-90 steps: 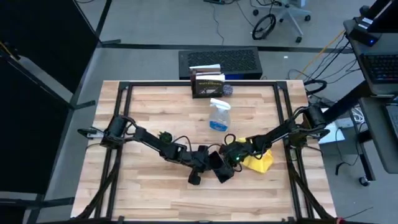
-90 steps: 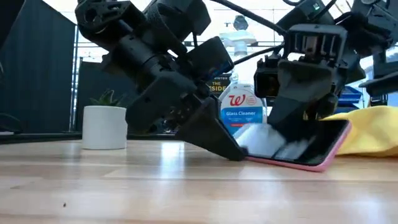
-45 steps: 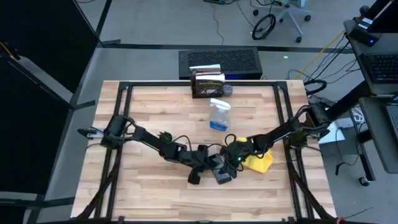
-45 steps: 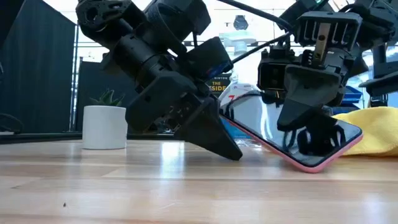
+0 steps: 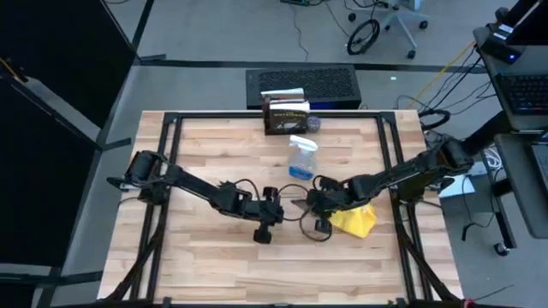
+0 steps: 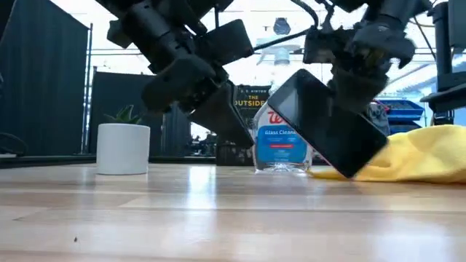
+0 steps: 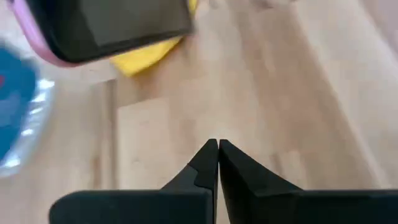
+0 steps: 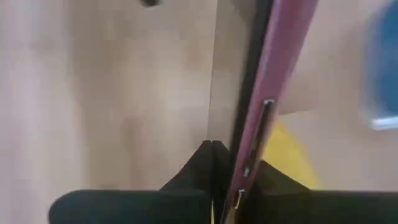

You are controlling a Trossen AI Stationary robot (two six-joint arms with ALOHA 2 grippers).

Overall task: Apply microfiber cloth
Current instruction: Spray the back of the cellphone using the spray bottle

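The bright yellow microfiber cloth [image 5: 356, 222] lies crumpled on the table's right half and also shows in the low view [image 6: 426, 151]. A black smartphone in a pink case [image 6: 328, 124] hangs tilted above the wood, with my right gripper [image 6: 355, 73] shut on it. My left gripper [image 7: 217, 147] is shut on nothing. It hovers just left of the phone [image 6: 222, 109], and its wrist view looks past the phone [image 7: 112, 25] to the cloth [image 7: 149, 53]. My right gripper pinches the smartphone between its two fingers, one on the screen side [image 8: 245, 124] and one on the back. The fingers come down from above onto its upper part [image 6: 342, 87]. The phone hangs steeply tilted, its lower corner [image 6: 352, 173] clear of the table.
A clear spray bottle of blue glass cleaner [image 5: 301, 159] stands just beyond the grippers. Dark books [image 5: 287, 115] stand at the far edge. A white pot with a small plant [image 6: 122, 148] shows at the left in the low view. The near half of the table is bare wood.
My right gripper has shut on the smartphone and raised it off the table, tipping it from nearly flat to steeply tilted. My left gripper, which was propping up the phone's left end, has drawn back toward the table's left and risen.
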